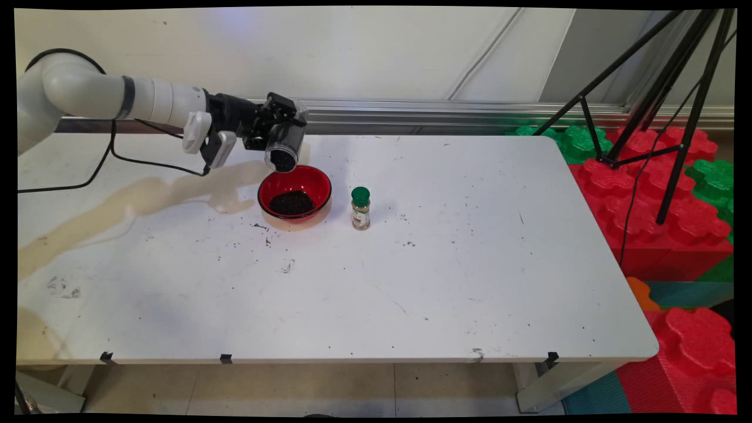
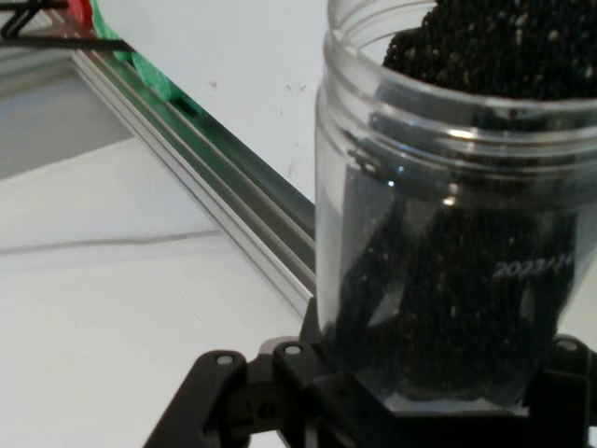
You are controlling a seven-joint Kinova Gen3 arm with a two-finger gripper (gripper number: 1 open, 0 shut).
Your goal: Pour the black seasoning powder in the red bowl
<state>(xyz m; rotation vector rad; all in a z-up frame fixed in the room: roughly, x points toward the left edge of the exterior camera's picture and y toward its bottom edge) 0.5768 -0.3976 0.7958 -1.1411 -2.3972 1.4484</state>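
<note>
I am holding a clear plastic jar [image 2: 448, 233] in my tool [image 1: 267, 132], which is pinching it from both sides near its base. In the hand view the jar is filling most of the frame right above my linkage, with dark granules [image 2: 494, 47] crowding at its open mouth. In the main view I am tipping the jar so that its mouth is facing down and toward the camera, hanging just above the far rim of a red bowl [image 1: 267, 191]. The bowl is sitting on the white bench [image 1: 411, 282] and is already holding a dark heap of the same granules [image 1: 291, 202].

To pour well, I judge that I should be keeping the jar's mouth over the middle of the bowl and not its edge, and tilting slowly so the granules slide instead of dumping. Dark specks [image 1: 261, 226] are lying scattered on the bench just in front of the bowl, so spilling looks like a real risk.

Just to the right of the bowl, apart from it, a small spice bottle [image 1: 361, 208] with a green cap is standing upright; it seems clear of my path. Farther off, beyond the bench's right end, red and green foam blocks [image 1: 652, 194] and a black tripod [image 1: 675, 117] are standing well away.
</note>
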